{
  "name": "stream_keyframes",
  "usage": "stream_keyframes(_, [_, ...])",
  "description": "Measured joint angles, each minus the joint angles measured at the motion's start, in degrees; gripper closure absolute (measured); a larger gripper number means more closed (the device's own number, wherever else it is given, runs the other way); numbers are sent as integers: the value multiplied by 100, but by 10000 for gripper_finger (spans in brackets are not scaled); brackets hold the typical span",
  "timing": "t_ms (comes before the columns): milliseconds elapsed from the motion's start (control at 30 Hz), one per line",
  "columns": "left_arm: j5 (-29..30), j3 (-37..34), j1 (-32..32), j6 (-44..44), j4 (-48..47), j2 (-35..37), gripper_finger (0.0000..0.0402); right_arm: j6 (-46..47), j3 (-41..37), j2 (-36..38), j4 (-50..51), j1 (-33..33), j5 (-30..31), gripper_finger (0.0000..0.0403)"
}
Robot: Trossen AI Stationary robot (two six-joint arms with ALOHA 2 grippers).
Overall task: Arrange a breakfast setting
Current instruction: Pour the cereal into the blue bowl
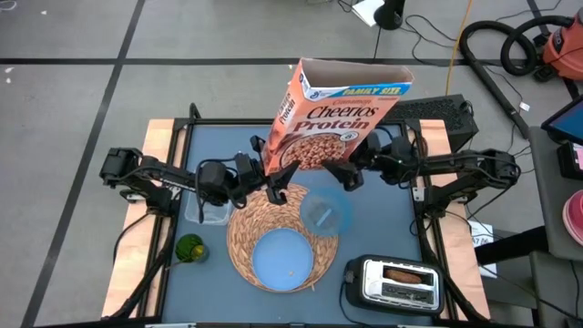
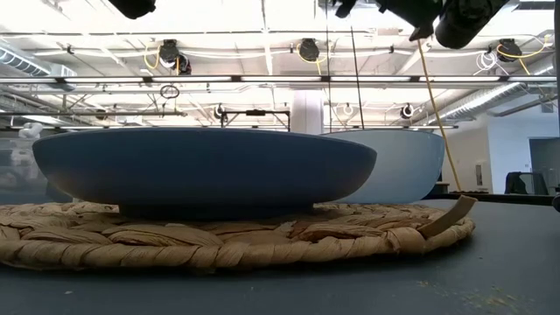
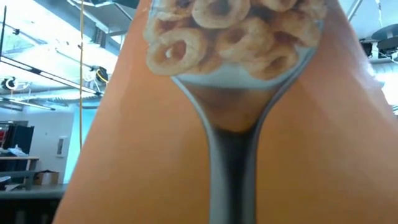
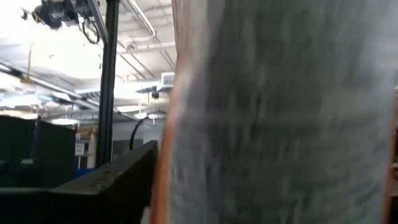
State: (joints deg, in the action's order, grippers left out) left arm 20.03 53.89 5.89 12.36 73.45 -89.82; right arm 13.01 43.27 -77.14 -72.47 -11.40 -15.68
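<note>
From above, we are watching the left end effector (image 1: pixel 276 179) grasping the lower left edge of the Cheerios Protein box (image 1: pixel 335 114), raised and tilted over the counter (image 1: pixel 383 228). The right end effector (image 1: pixel 351 173) is sitting against the box's lower right corner; whether it is grasping we cannot tell. Just below both end effectors, the straw placemat (image 1: pixel 244 237) is carrying the light-blue plate (image 1: pixel 282 260) and clear bowl (image 1: pixel 325 215).

At counter level, we are seeing the plate (image 2: pixel 206 171) resting on the placemat (image 2: pixel 236 241).

The left wrist is showing the box's printed spoon (image 3: pixel 233 130) filling the frame.

Plate (image 1: pixel 281 258) on placemat (image 1: pixel 250 223) (bowl (image 1: pixel 325 215) beside); toaster (image 1: pixel 398 281) right.
</note>
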Motion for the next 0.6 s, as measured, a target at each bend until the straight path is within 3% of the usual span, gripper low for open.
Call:
stream_keyframes(133, [0, 0, 28, 0, -5, 62, 155, -21, -2, 60, 401, 0, 0, 9])
stream_keyframes(300, [27, -5, 108, 11, -253, 254, 156, -109, -4, 473, 1464, -16, -7, 15])
stream_keyframes(600, [208, -7, 355, -7, -1937, 1077, 156, -907, -4, 1774, 4564, -94, -3, 12])
